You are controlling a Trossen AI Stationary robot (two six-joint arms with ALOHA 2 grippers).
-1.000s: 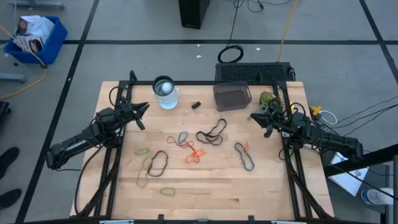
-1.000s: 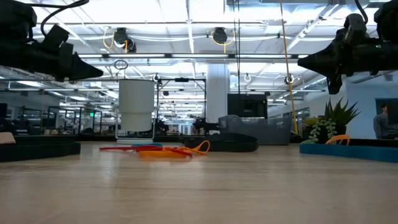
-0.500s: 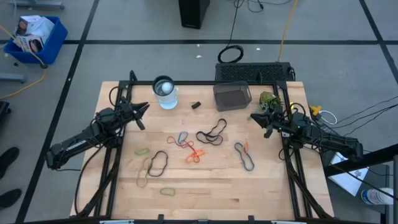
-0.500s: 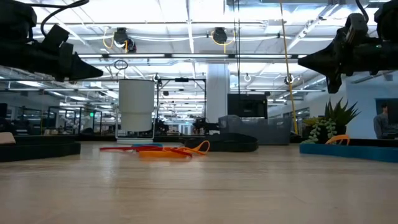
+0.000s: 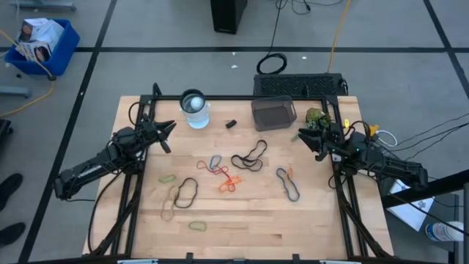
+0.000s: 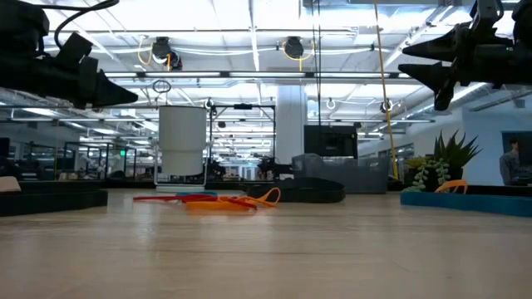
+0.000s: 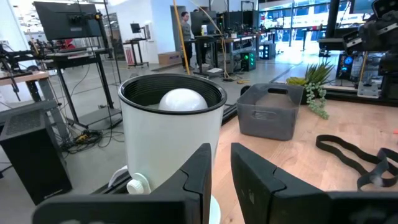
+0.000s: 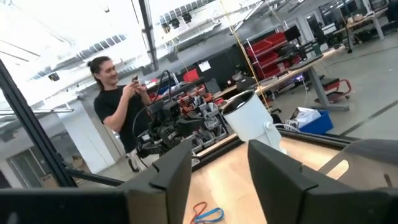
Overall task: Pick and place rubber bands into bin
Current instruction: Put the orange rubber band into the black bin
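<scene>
progress: not begun | rubber bands (image 5: 248,159) all lie loose on the table (image 5: 308,220) | bin (image 5: 273,114) at far edge looks empty | left gripper (image 5: 167,135) and right gripper (image 5: 302,138) hover with fingers parted, nothing held

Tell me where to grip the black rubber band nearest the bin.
Take the black rubber band from straight above, pinching one strand at its upper loop. It lies flat and floppy on the table, so no side approach works. The right gripper, jaws open, hangs closest; the bin sits just beyond.

Two dark jointed arms, left arm (image 5: 95,165) and right arm (image 5: 381,160), each trailing black cables.
</scene>
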